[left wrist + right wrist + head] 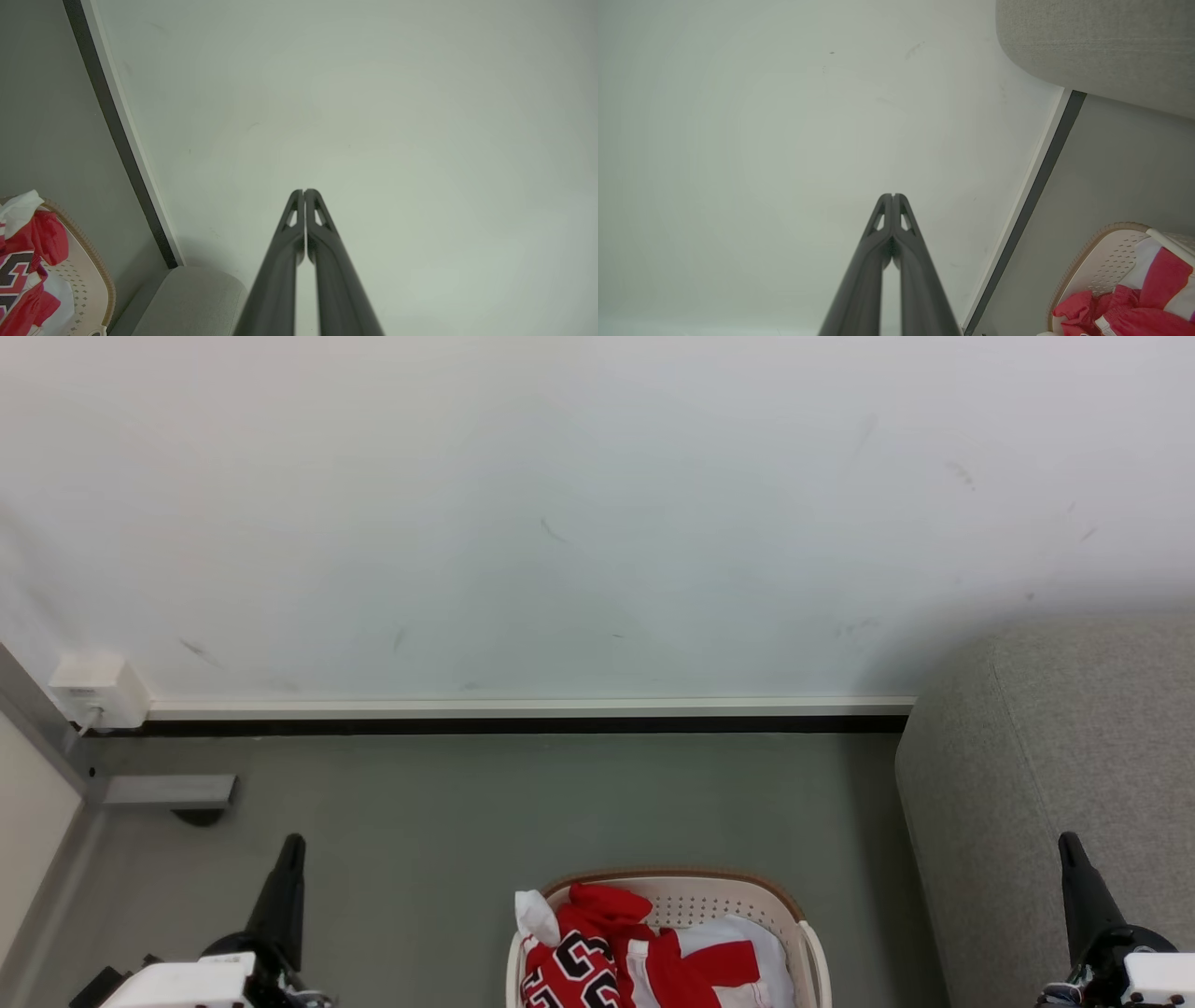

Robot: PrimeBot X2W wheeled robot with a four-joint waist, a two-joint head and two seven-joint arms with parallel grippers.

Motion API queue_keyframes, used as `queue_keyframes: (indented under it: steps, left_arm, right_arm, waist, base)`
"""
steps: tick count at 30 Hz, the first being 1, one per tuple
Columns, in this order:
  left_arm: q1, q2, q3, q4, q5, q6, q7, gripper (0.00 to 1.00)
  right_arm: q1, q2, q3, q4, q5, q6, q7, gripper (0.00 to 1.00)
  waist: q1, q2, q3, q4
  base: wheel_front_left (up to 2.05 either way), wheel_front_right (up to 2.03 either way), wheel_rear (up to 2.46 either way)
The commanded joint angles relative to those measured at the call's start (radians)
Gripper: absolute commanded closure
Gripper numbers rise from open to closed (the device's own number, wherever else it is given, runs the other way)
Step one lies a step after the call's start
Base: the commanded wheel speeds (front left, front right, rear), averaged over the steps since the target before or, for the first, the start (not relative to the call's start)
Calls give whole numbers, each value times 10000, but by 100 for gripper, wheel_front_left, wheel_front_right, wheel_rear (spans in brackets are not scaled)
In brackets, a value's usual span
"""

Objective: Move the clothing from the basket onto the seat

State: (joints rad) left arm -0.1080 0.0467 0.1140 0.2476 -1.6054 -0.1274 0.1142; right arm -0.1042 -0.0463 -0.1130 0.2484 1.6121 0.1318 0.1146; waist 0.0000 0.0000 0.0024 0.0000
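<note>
Both of my tools are shut and hold nothing: the left tool stands over the floor to the left of the basket with its two dark fingers pressed tip to tip, and the right tool stands the same way in front of the seat. The clothing is all in the basket, which sits on the floor between my tools. It is well apart from the skirting along the floor's far edge and near the seat's rounded side. The red jersey with black block characters is bunched against the basket's left wall, and a white scrap pokes up over that rim. As I judge it, nothing has been moved yet, and the first risk is going down with shut fingers: they would only prod the heap or push the light basket along the floor. The garments look tangled, so pulling one could drag another over the rim and drop it on the floor. A fingertip could also catch in the small holes of the basket wall and lift or tip it. The basket runs off the bottom of my head view, so I would be reaching partly blind. Cloth laid too near the seat's rounded edge could slide off.
</note>
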Motion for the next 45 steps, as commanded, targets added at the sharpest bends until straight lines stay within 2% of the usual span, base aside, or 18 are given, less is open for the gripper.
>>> queue_keyframes:
  steps: [1, 24, 25, 36, 45]
  left_arm:
    - [-71, 70, 16, -28, -136, -67, 35, 100]
    - [-71, 70, 16, -29, -135, -67, 35, 100]
    - [1, -2, -1, 3, 2, 0, -3, 0]
    - [154, -29, -321, 84, 285, 14, -501, 0]
    - [151, -17, -475, 90, 1404, 16, -916, 0]
  right_arm:
    - [-139, -77, -35, -49, 12, -22, 23, 100]
    - [-139, -78, -35, -50, 12, -22, 23, 100]
    - [1, 2, 1, 3, -1, 0, -2, 0]
    - [240, 3, 265, 11, -584, -2, -493, 0]
    - [327, -3, 311, -347, -2518, -3, -908, 0]
  waist:
    - [0, 0, 0, 0]
    - [0, 0, 0, 0]
    - [0, 0, 0, 0]
    - [0, 0, 15, -5]
    - [0, 0, 44, -10]
  base:
    - [0, 0, 0]
    - [0, 0, 0]
    - [0, 0, 0]
    - [0, 0, 0]
    - [0, 0, 0]
